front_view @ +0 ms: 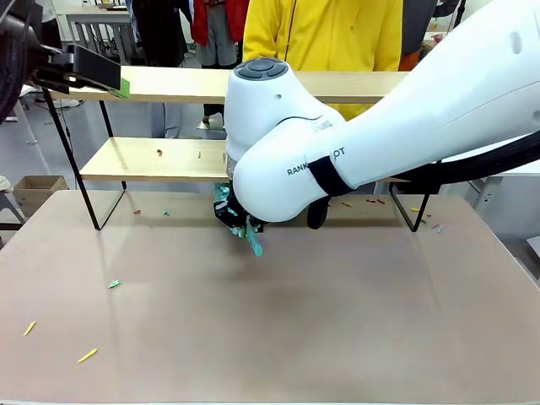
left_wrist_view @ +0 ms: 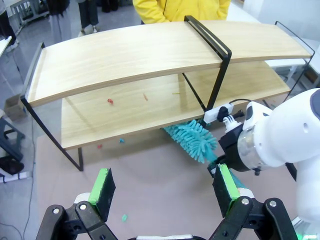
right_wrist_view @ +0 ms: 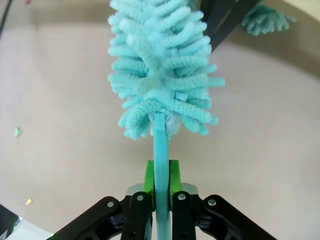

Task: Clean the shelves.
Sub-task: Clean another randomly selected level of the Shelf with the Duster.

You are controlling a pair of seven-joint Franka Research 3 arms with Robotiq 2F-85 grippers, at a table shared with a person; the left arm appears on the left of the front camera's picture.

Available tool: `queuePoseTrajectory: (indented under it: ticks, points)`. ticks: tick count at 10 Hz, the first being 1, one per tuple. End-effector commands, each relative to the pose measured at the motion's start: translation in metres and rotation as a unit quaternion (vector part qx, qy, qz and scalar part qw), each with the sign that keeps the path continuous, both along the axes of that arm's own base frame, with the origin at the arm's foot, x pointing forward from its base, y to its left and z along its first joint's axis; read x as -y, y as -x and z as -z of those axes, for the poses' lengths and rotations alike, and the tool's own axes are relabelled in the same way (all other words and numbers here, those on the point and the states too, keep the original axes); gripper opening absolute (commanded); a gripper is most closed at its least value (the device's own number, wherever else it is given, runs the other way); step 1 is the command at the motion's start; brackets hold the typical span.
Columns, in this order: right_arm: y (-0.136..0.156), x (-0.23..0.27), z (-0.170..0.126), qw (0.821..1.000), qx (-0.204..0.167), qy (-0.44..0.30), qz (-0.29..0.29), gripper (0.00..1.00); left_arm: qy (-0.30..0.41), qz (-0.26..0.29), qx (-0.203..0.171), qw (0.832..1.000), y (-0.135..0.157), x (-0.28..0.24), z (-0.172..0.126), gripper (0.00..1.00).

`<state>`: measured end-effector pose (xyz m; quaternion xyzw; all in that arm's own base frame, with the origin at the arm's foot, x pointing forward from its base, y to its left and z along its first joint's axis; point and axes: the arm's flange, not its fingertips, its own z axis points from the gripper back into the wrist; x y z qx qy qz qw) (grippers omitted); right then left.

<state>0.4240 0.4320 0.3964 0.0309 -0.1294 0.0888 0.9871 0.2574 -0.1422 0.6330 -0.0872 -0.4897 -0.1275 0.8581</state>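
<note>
Shelves (left_wrist_view: 145, 52) are standing on table (left_wrist_view: 150, 170) just ahead of L tool (left_wrist_view: 165, 182), which is hanging wide open. R tool (right_wrist_view: 161, 176) is clamping teal duster (right_wrist_view: 161, 75) by its handle, w/ head sitting at lower board's front edge.

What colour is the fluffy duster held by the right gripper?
Turquoise. The fluffy chenille duster shows best in the right wrist view.

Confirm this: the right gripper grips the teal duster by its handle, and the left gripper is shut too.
Wrong on the left gripper: the left wrist view shows it open, holding nothing. The right gripper does grip the teal duster by its handle.
</note>
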Motion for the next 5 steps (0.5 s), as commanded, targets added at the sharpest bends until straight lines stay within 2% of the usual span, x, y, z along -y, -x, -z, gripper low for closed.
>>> queuePoseTrajectory:
  ticks: [1,2,5]
  points:
    - [-0.007,-0.017,0.008,1.0,-0.004,0.008,0.007,0.12,0.0,-0.002,0.001,1.0,0.0,-0.001,-0.001,1.0]
    - [-0.007,-0.021,0.011,1.0,-0.018,-0.004,-0.001,0.12,0.0,-0.002,0.001,1.0,0.0,-0.001,-0.001,1.0]
    - [-0.008,-0.027,0.009,1.0,-0.006,-0.026,-0.003,0.12,0.0,-0.002,0.001,1.0,0.0,-0.001,-0.001,1.0]
